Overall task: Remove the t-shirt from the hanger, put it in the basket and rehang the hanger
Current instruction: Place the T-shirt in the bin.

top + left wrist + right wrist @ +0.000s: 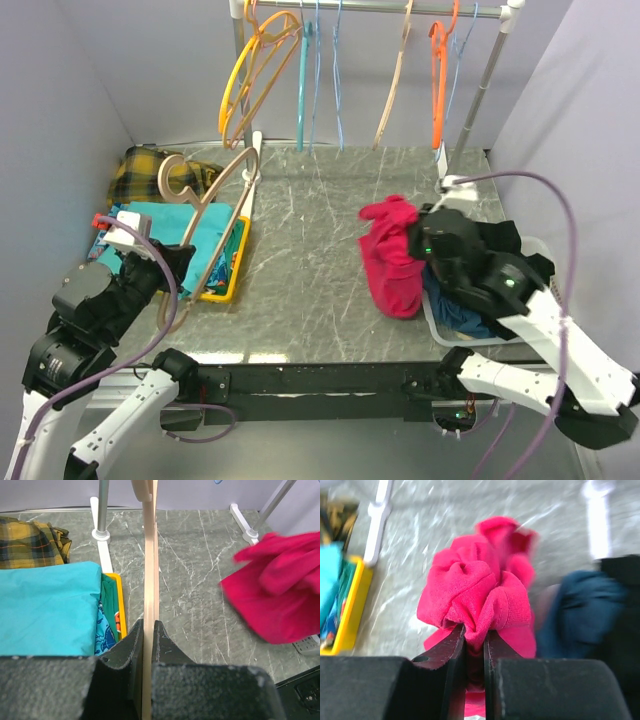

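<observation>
left gripper [148, 630]: closed on the wooden hanger [150, 555], its thin edge pinched between the pads, at the near left of the table [310, 220].
hanger: bare as far as can be seen, hook end to the far side, leaning above the yellow bin [238, 280] and the teal cloth [45, 610].
right gripper [474, 630]: clamped on a fold of the red t-shirt [480, 585], jaws almost together with cloth bunched between them.
t-shirt: hanging in a long, loose drape at the right of the table, well apart from the hanger, just beside the white tray [440, 335] and its dark blue garment [580, 605]. Whether the lower hem touches the tabletop cannot be told.
step in hand, judged: shirt apparently free of the hanger already, so the job now is to settle it down at the right and let go.
how to do it well: hold the hanger steady and away. Lower the bunch until its weight rests on a surface before parting the jaws. Open fully, then lift straight up so no fold snags on a pad.
risk, judged: a loose hem dragging on the tray rim, or cloth clinging to a fingertip on the way out.
placing: over the tray or the bare tabletop beside it, not half across the rim.
</observation>
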You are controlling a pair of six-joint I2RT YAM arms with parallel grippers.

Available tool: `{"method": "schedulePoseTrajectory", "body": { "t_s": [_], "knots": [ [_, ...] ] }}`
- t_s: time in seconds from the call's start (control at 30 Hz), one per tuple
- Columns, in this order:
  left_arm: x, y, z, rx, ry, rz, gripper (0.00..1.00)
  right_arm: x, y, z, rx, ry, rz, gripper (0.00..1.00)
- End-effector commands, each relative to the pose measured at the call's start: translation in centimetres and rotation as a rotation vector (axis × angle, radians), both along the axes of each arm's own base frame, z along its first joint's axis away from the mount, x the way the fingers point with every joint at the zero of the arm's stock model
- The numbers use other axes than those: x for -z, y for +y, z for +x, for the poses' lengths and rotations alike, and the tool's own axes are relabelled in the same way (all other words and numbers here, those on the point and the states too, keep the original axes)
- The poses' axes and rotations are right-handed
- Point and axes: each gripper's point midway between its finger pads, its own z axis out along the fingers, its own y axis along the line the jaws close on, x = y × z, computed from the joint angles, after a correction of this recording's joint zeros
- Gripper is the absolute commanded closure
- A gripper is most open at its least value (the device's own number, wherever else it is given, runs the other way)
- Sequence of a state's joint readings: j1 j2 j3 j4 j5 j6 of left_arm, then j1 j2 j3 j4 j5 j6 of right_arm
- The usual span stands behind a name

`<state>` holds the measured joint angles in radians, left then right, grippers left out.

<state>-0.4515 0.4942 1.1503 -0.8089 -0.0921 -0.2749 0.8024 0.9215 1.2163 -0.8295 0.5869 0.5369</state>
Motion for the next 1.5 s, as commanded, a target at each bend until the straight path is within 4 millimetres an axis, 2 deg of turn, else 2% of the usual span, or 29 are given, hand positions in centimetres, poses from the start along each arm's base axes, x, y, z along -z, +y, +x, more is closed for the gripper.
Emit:
{"method": "schedulePoseTrajectory", "body": {
  "t_s": [0.0,0.17,0.27,0.5,0.6,0.7,0.8,0.83,0.9,0.93,1.0,1.03,1.1,1.13,1.2,1.23,1.3,1.37,1.4,1.43,1.47],
  "knots": [
    [-1.6,-0.7,0.8,0.018,-0.057,-0.028,0.99,-4.6,-5.9,-1.2,0.164,-0.091,-0.058,1.00],
    [-1.6,-0.8,1.0,0.018,-0.057,-0.025,0.99,-9.2,-9.9,-2.6,0.276,-0.197,-0.053,1.00],
    [-1.5,-0.9,1.2,0.017,-0.053,-0.021,0.99,-13.3,-12.5,-3.9,0.342,-0.283,-0.035,1.00],
    [-1.4,-1.1,1.6,0.016,-0.048,-0.025,0.99,-20.5,-17.3,-6.1,0.483,-0.433,-0.052,1.00],
    [-1.3,-1.2,1.6,0.022,-0.044,-0.029,0.99,-22.7,-19.3,-7.2,0.551,-0.488,-0.059,1.00],
    [-1.3,-1.3,1.5,0.023,-0.042,-0.032,0.99,-23.0,-20.2,-7.6,0.587,-0.501,-0.098,1.00],
    [-1.4,-1.2,1.4,0.024,-0.042,-0.037,0.99,-21.0,-19.3,-6.8,0.563,-0.474,-0.128,1.00],
    [-1.5,-1.3,1.4,0.028,-0.043,-0.040,0.99,-19.2,-18.4,-6.0,0.561,-0.448,-0.131,1.00],
    [-1.6,-1.4,1.3,0.033,-0.043,-0.044,0.99,-16.9,-17.6,-5.6,0.532,-0.419,-0.119,1.00],
    [-1.6,-1.5,1.3,0.037,-0.040,-0.045,0.99,-14.3,-16.5,-4.6,0.533,-0.386,-0.113,1.00],
    [-1.6,-1.5,1.2,0.040,-0.038,-0.046,0.99,-11.5,-15.9,-4.2,0.534,-0.362,-0.089,1.00],
    [-1.7,-1.5,1.1,0.041,-0.041,-0.047,0.99,-8.6,-15.1,-3.5,0.542,-0.327,-0.084,1.00],
    [-1.9,-1.5,1.0,0.045,-0.042,-0.045,0.99,-6.2,-15.0,-3.1,0.562,-0.309,-0.049,1.00],
    [-2.0,-1.5,1.0,0.045,-0.043,-0.046,0.99,-3.6,-14.6,-2.7,0.574,-0.281,-0.035,1.00],
    [-2.3,-1.4,0.8,0.047,-0.050,-0.044,0.99,-2.7,-14.4,-2.4,0.593,-0.318,0.057,1.00],
    [-2.4,-1.4,0.9,0.047,-0.055,-0.046,0.99,-0.8,-14.3,-2.3,0.591,-0.307,0.060,1.00],
    [-2.7,-1.5,0.8,0.053,-0.060,-0.048,0.99,0.1,-14.4,-1.8,0.624,-0.312,0.112,1.00],
    [-3.0,-1.6,0.8,0.060,-0.068,-0.050,0.99,1.9,-14.2,-1.1,0.636,-0.260,0.093,1.00],
    [-3.1,-1.6,0.8,0.061,-0.072,-0.052,0.99,2.5,-15.1,-0.9,0.692,-0.238,0.101,1.00],
    [-3.3,-1.7,0.9,0.061,-0.073,-0.053,0.99,3.8,-14.7,-0.2,0.687,-0.176,0.084,1.00],
    [-3.5,-1.7,0.8,0.064,-0.081,-0.055,0.99,4.9,-15.2,-0.2,0.707,-0.122,0.066,1.00]
  ]
}}
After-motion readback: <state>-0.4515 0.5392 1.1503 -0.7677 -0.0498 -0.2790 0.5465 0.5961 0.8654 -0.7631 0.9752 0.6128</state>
